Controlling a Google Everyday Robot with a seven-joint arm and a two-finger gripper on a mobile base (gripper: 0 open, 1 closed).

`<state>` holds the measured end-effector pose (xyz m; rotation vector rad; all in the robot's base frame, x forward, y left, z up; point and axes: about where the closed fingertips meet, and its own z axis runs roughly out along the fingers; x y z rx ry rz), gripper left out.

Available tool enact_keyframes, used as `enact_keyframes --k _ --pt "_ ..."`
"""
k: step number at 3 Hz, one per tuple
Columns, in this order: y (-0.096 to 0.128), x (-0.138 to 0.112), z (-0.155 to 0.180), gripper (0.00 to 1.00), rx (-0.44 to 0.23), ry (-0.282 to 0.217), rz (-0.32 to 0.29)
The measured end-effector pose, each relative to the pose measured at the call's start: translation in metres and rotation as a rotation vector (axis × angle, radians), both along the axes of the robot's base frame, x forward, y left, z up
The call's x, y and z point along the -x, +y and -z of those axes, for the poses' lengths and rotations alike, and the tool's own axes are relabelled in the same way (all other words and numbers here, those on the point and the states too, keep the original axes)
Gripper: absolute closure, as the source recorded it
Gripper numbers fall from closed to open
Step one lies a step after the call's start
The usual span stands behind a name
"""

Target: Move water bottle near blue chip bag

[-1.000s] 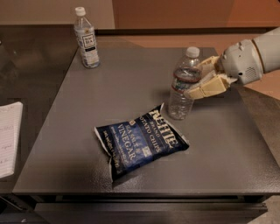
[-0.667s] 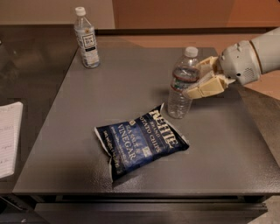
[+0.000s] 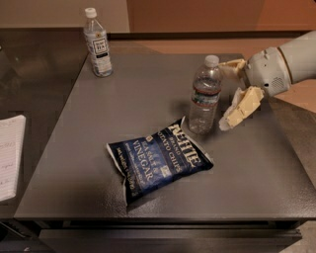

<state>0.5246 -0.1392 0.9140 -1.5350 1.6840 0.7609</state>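
The dark grey counter point(image 3: 123, 99) carries the clear ribbed plastic water bottle point(image 3: 204, 96), upright, just beside the crinkly navy blue chip bag point(image 3: 158, 160). The gripper point(image 3: 223, 94) is next to the bottle, fingers spread, not holding it.

High oblique view; hand point(image 3: 227, 94) at right

We seem to be in an office or test room rather than a home. A plain dark grey table point(image 3: 74, 123) fills the view, a sheet of written paper point(image 3: 10, 153) lies at the left, and a bare beige and brown wall point(image 3: 197, 15) runs along the far side. A robot's gripper point(image 3: 225, 94) hangs over the table's right part, fingers spread, just beside a water bottle point(image 3: 203, 99).
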Motion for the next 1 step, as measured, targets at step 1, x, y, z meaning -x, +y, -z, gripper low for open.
enact_keyframes --k 1 --pt "0.0001 0.0 0.0 0.0 0.0 0.0 0.0"
